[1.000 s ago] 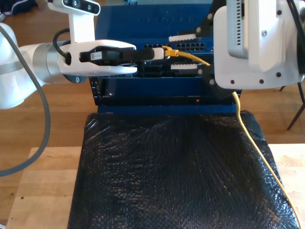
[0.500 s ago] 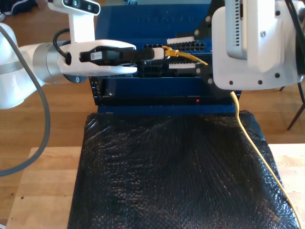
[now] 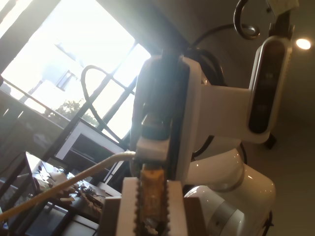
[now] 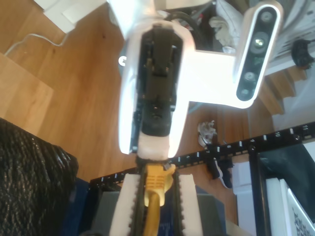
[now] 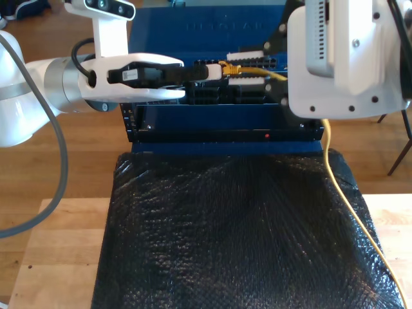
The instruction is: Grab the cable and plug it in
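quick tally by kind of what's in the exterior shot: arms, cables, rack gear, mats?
Robot arms: 2, one at the exterior view's left, one at its right
Yellow cable: 1
Blue rack unit: 1
Black mat: 1
Total: 5

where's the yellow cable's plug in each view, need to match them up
First wrist view: the plug sits between the toothed white fingers of my first hand.
Second wrist view: the plug sits at my second hand, pointing at the other arm.
Exterior view: upper middle, in front of the blue rack.
Shared landmark: the pale yellow cable trailing from the plug.
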